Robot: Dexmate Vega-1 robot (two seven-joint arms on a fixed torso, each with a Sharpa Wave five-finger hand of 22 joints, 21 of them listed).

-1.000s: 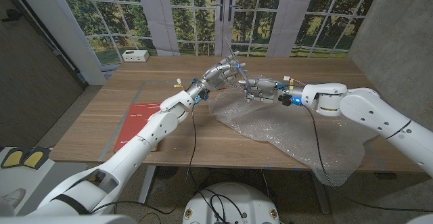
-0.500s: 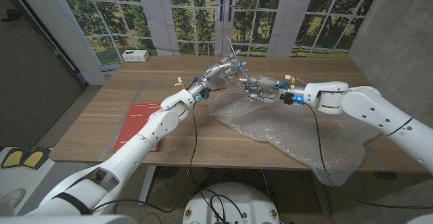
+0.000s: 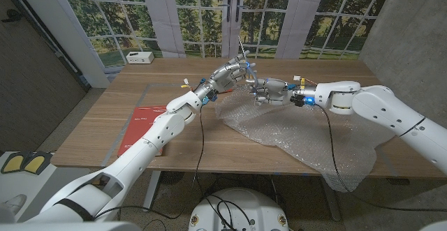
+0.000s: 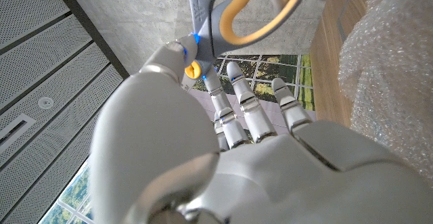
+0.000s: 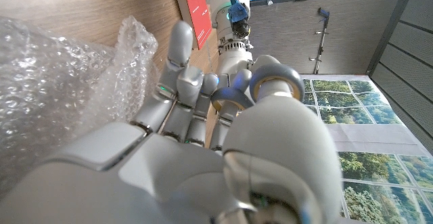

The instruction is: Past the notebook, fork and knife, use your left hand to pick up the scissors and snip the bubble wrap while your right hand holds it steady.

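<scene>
My left hand (image 3: 229, 73) holds the scissors (image 3: 242, 58) above the table's middle, blades pointing up and away. Their grey and yellow handle loops (image 4: 233, 11) show past the left hand (image 4: 203, 156) in the left wrist view. The clear bubble wrap (image 3: 300, 137) spreads from the table's middle over its front right edge. My right hand (image 3: 268, 91) is raised above the sheet, at the scissors' handles. In the right wrist view, the right hand (image 5: 196, 143) has its thumb and a finger in the scissors' handle loops.
A red notebook (image 3: 142, 125) lies at the table's front left, under my left arm. A small white box (image 3: 140, 57) sits at the far left corner. Bubble wrap (image 4: 399, 68) also lies beside the left hand. The wooden table (image 3: 328, 74) runs to the window wall.
The scissors have tilted more upright. My right hand has edged slightly up and away with the scissors' handles.
</scene>
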